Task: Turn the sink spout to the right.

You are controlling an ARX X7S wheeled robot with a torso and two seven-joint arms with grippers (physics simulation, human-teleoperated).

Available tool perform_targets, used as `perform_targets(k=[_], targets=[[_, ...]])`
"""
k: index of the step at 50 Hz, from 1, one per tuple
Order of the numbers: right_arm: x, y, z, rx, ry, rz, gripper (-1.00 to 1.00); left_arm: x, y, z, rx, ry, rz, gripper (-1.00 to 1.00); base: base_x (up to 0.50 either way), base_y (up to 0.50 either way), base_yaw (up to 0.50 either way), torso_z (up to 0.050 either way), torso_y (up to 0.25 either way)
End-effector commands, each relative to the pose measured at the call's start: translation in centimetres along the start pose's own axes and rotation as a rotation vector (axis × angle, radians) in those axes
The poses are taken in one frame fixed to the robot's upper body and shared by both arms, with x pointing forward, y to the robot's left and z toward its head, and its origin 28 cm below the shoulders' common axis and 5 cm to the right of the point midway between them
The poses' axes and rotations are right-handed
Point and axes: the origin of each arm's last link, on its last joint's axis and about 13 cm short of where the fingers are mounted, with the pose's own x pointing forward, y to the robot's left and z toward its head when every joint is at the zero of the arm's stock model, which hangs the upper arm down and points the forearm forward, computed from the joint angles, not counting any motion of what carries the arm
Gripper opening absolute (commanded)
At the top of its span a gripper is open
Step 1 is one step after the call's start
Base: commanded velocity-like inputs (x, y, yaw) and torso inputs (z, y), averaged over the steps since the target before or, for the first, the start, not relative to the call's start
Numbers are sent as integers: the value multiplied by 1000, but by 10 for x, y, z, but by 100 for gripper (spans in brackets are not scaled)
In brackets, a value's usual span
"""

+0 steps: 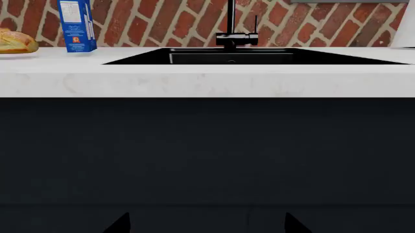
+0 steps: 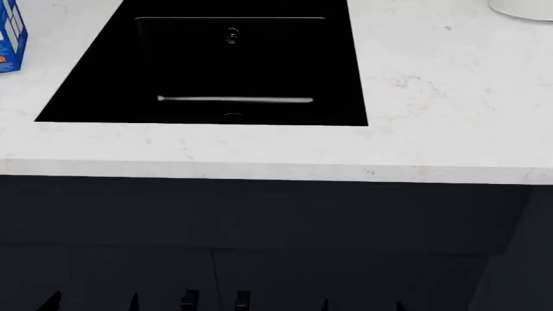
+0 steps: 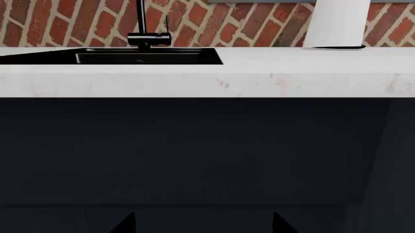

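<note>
The sink spout (image 1: 231,19) is a slim black riser on a rectangular base at the back of the sink (image 1: 227,58), against the brick wall. Its top is cut off by the frame. It also shows in the right wrist view (image 3: 141,19), behind the sink (image 3: 129,58). The head view shows the black basin (image 2: 87,84) and its drain strainer (image 2: 232,35), but the spout is out of view there. My left gripper (image 1: 207,225) and right gripper (image 3: 202,225) are both open and empty. They are low in front of the dark cabinet, below the counter edge and far from the spout.
A thin black lever rod (image 1: 256,24) stands beside the spout. A blue carton (image 1: 77,24) and a bread loaf (image 1: 16,42) sit on the white counter (image 1: 207,80) left of the sink. A white cylinder (image 3: 337,24) stands at the right. The dark cabinet front (image 2: 259,214) is below.
</note>
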Motion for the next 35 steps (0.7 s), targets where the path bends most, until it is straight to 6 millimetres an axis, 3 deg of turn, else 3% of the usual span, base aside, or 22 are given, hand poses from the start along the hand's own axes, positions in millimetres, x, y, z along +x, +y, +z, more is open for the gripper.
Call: perform_targets(k=[1,18,35], targets=[[0,0,0,0,0,0,100,0,0,0,7,0,0,100,0,0,0,0,0],[2,0,-1,2,4,-11,100,-1,1,2,-11,-12,-2,100,0,0,0,0,0],[1,0,-1,1,1,-21,100,-1,0,1,-13,-2,-21,100,0,0,0,49,0]])
